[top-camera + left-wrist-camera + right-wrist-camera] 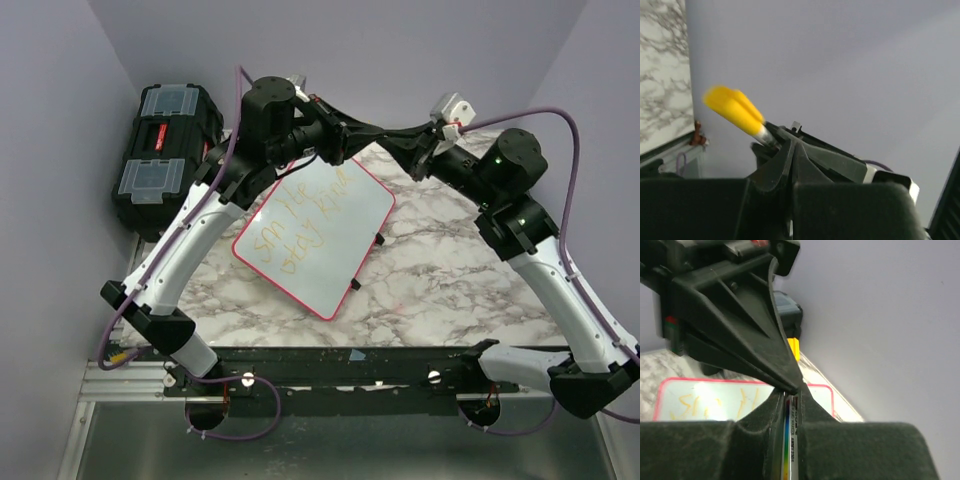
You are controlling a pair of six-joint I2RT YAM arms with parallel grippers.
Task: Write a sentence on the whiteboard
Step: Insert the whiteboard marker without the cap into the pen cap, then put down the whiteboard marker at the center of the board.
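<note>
Whiteboard point(322, 275) lies flat on the marble table point(440, 270), turned at an angle, w/ its far corner hidden under the left arm. The sentence point(295, 225) is two yellow-orange lines, too thin and small to read for sure. Both grippers meet in the air above the board's far edge. Right gripper point(790, 404) is clamped on a marker point(788, 440). Its colour-striped barrel sits in the slot btwn the fingers, w/ most of it buried. Left gripper point(792, 146) has its tips drawn together right at the marker. Can't tell if it's actually pinching it, since the contact spot is blocked in both wrist views. The marker's yellow end point(734, 109) sticks out past the tips, blurred. Black toolbox point(165, 150) is at the table's far left, partly behind the left arm.
</note>
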